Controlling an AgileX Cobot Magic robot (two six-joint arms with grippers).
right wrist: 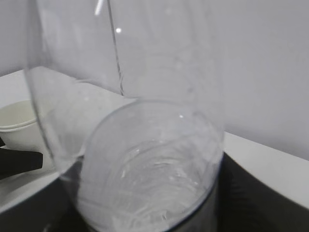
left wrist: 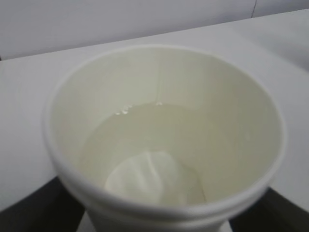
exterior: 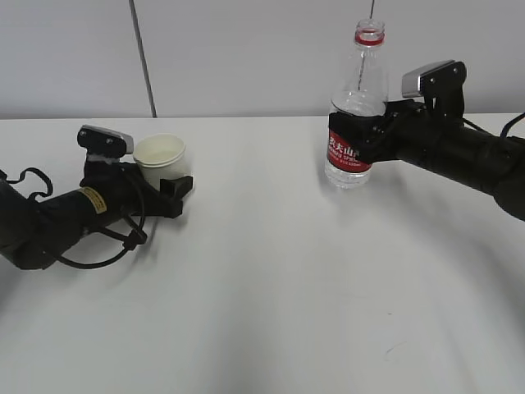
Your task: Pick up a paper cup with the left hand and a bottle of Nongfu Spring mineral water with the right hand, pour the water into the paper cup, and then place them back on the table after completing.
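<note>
- Exterior view: left hand (exterior: 164, 193) opens around the paper cup (exterior: 160, 156) near the table's (exterior: 262, 287) far-left edge; right hand (exterior: 361, 141) pinches the bottle (exterior: 357, 115), upright, uncapped, near the far-right edge.
- Water (left wrist: 149, 154) already pools in the smooth waxy cup — pouring looks finished.
- Next: open the right hand gently — the thin, ribbed, clear plastic bottle could tip.

The cup (left wrist: 164, 140) fills the view from above, water (left wrist: 145, 140) pooled in its bottom, white table (left wrist: 29, 96) behind it.
</note>
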